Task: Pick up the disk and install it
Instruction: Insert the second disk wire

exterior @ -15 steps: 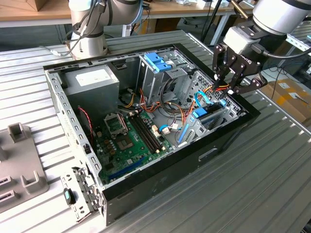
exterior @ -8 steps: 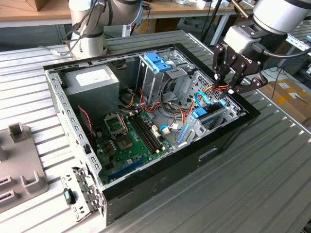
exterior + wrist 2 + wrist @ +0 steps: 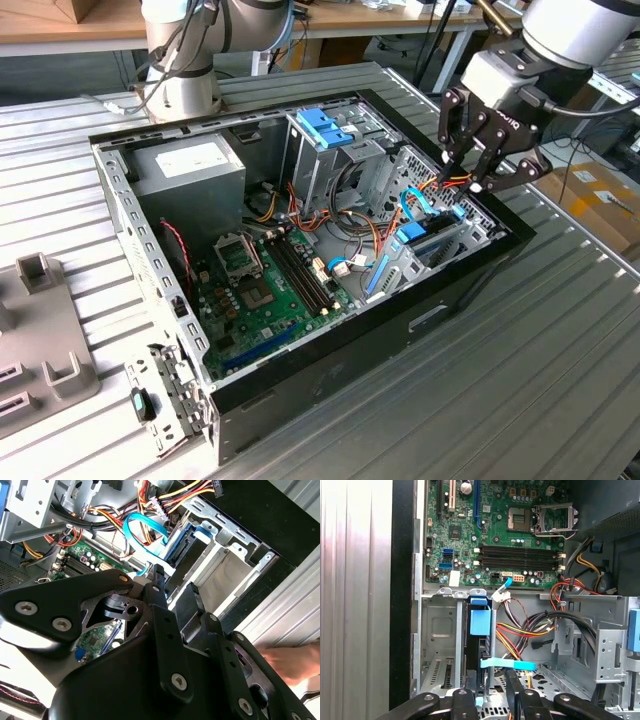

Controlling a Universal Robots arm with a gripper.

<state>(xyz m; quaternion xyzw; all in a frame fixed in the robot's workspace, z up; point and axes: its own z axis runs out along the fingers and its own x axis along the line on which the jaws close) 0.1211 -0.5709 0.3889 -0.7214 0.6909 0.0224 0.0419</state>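
The disk (image 3: 424, 240) stands on edge in the drive bay at the case's corner on the exterior view's right, its light-blue carrier rails showing. In the first wrist view the disk (image 3: 479, 625) sits between the bay's metal walls with a blue tab on top. The second wrist view shows the disk (image 3: 181, 541) deep in the bay beside a looped blue data cable (image 3: 145, 532). My gripper (image 3: 468, 172) hangs just above that bay, clear of the disk, partly open and holding nothing. Its black fingers (image 3: 464, 702) frame the bay from above in both wrist views.
The open computer case (image 3: 330, 360) lies on a ribbed metal table. Inside are a grey power-supply box (image 3: 190, 165), a tall metal cage with a blue bracket (image 3: 325, 125), the motherboard (image 3: 262, 290) and loose coloured cables (image 3: 375, 240). A loose bracket (image 3: 165, 400) lies beside the case.
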